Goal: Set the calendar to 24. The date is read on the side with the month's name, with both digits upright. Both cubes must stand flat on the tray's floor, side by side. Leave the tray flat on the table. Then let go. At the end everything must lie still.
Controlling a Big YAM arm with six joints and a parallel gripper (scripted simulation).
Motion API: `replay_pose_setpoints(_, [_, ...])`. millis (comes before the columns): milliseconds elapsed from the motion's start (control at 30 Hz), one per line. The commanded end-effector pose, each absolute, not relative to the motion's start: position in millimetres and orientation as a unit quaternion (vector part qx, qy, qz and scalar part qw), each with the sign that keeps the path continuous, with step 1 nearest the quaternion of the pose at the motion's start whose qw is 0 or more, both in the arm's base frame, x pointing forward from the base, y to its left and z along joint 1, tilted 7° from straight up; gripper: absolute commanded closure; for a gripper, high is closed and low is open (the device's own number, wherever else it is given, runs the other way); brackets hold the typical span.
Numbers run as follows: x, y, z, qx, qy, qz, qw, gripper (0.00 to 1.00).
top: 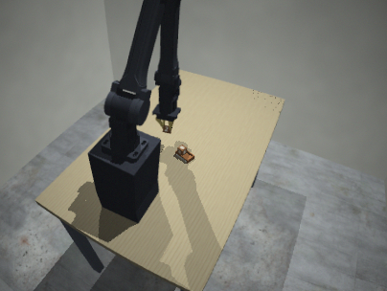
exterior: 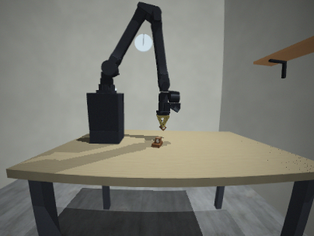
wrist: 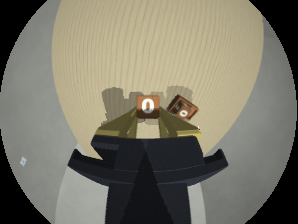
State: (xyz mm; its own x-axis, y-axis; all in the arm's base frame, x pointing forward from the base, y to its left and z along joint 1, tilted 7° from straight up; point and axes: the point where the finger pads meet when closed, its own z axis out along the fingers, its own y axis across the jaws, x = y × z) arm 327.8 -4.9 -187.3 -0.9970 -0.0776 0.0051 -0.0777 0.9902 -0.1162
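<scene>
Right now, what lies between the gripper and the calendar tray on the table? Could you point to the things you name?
Only the cube (top: 167, 129) (exterior: 162, 127) (wrist: 148, 106) in the gripper (top: 167, 128) (exterior: 162, 126) (wrist: 147, 110); below it, the exterior view shows open air down to the tray (top: 188, 156) (exterior: 156, 145) (wrist: 175, 111).

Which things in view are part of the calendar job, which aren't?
Job:
- held cube
- cube in tray
- tray
- gripper
- table

Not job:
- wall clock
- shelf

Nothing stray seen on the table.
</scene>
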Motion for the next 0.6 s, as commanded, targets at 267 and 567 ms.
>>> replay_pose_setpoints(267, [334, -2, -190, 0.028, -0.994, 0.062, 0.083, 0.75])
replay_pose_setpoints(567, [338, -1, -185, 0.025, -0.989, 0.065, 0.131, 0.75])
